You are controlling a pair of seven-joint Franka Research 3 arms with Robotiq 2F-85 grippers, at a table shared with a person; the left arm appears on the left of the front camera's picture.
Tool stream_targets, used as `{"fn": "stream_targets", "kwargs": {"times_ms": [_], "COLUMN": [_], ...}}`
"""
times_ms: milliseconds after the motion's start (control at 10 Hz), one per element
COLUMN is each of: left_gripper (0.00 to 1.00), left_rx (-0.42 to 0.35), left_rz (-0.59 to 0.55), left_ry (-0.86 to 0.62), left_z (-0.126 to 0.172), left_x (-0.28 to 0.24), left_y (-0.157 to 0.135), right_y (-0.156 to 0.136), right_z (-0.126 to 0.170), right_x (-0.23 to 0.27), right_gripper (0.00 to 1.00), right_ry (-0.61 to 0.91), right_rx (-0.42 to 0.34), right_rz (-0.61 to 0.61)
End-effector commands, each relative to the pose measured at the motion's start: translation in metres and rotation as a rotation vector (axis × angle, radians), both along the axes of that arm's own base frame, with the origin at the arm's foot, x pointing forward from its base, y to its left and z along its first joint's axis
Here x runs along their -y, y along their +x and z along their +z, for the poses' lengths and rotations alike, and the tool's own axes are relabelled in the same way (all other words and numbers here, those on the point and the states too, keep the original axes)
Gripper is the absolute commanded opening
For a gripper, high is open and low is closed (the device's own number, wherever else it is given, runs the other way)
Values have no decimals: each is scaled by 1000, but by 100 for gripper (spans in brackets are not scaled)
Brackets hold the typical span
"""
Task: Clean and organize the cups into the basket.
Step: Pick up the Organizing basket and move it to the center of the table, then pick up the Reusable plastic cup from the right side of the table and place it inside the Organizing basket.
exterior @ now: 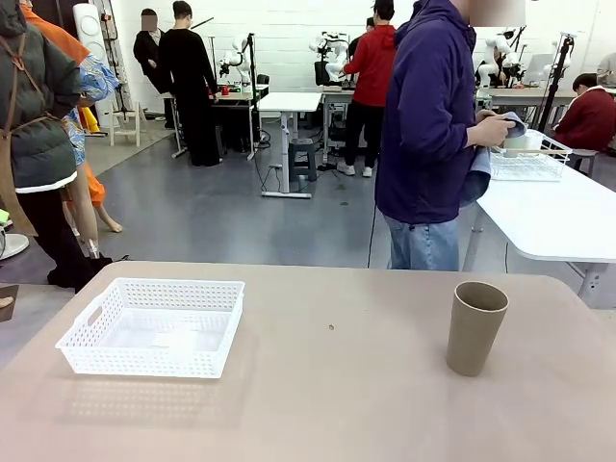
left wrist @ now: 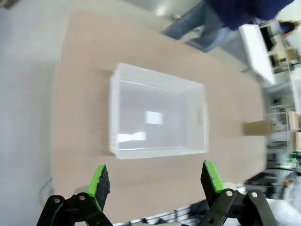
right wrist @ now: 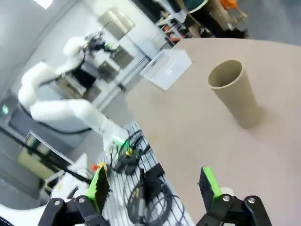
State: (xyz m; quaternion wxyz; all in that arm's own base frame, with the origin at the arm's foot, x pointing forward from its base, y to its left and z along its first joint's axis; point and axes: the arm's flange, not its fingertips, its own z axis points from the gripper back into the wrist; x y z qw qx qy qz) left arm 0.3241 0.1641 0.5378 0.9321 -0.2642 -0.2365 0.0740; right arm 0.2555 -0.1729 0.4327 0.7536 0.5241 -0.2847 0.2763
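Tan cup (exterior: pixel 475 327) stands upright on the right side of the desk (exterior: pixel 327 404), well apart from the white basket (exterior: pixel 144 361) on the left side. The left hand (left wrist: pixel 155 175) hangs above the basket, its fingers wide open and holding nothing. The right hand (right wrist: pixel 153 182) is open too, near the cup. Beyond the desk a person (exterior: pixel 428 125) holds a cloth (exterior: pixel 513 121).

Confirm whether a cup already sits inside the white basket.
No, the tan cup stands upright on the table, well to the right of the white basket, whose floor shows bare.
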Motion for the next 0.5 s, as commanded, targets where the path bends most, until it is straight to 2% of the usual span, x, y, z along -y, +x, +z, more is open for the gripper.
{"fn": "stream_targets", "kwargs": {"times_ms": [0, 300, 400], "left_gripper": [100, 100, 100], "left_rx": [-85, -139, -128], "left_rz": [21, 87, 112], "left_ry": [249, 489, 547], "left_z": [4, -8, -15], "left_x": [10, 31, 36], "left_y": [12, 33, 38], "right_y": [19, 41, 47], "right_z": [-13, -29, -36], "right_x": [2, -29, -39], "right_gripper": [100, 100, 100], "right_ry": [-18, -113, -155], "right_rx": [99, 236, 245], "right_rz": [91, 223, 224]}}
